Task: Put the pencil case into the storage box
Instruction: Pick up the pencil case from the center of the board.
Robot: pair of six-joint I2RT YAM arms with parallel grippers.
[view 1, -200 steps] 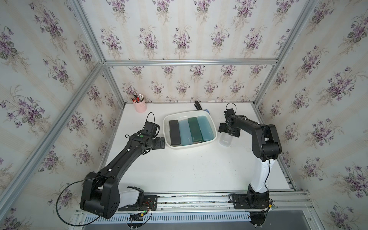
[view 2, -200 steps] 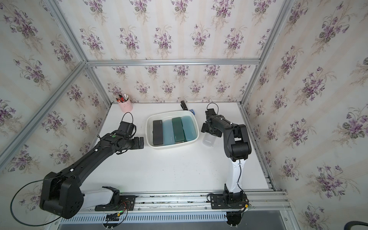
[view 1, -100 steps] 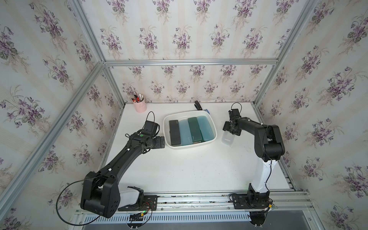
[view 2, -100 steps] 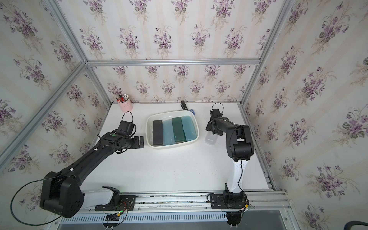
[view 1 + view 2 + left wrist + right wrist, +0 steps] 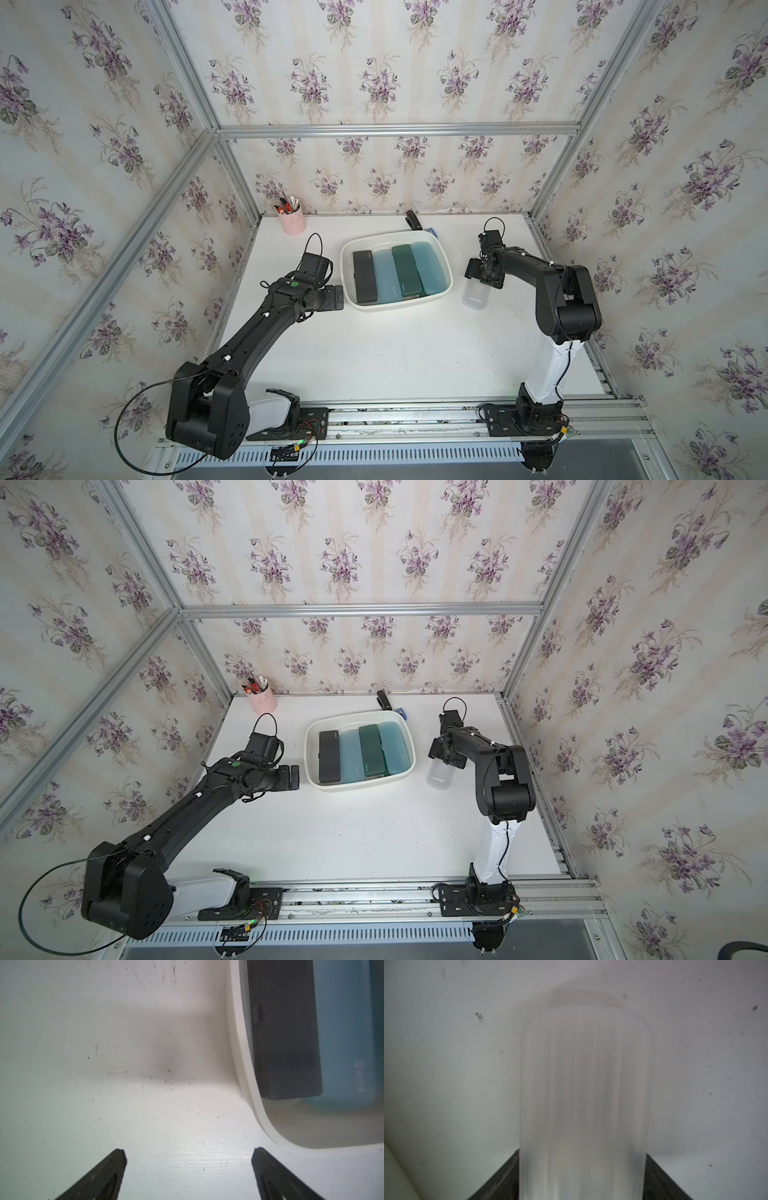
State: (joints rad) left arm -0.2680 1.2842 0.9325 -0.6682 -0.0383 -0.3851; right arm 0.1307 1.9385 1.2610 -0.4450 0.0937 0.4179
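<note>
right arm (image 5: pixel 540 286): same reach as a second ago, but the right end effector (image 5: pixel 482 280) is done gaping. Now clenched on the frosted pencil case (image 5: pixel 583 1095), with fingers (image 5: pixel 656 1184) snug on both long sides in the wrist view.

storage box (image 5: pixel 397 306): parked between the two end effectors, just beside the left one and near the right one. Already holding four cases lying flat side by side: black case (image 5: pixel 365 276), pale blue case (image 5: pixel 386 276), dark green case (image 5: pixel 405 270), blue case (image 5: pixel 430 268). Looks pretty much full across the floor, so guessing number five ends up on top.

left end effector (image 5: pixel 188 1157): spread wide, nothing in it. Hanging over bare tabletop (image 5: pixel 104 1064) right next to the box rim.

frosted pencil case: outside the box for now, gripped at one end and poking out past the fingertips. Same spot as a second ago. Resting on the tabletop or barely off it, can't tell. So the grab looks done, with the lift and the hop over the rim left to do.

pen cup (image 5: pixel 292 220): pink, well apart from both end effectors, stuffed with pens. Not part of the job.
</note>
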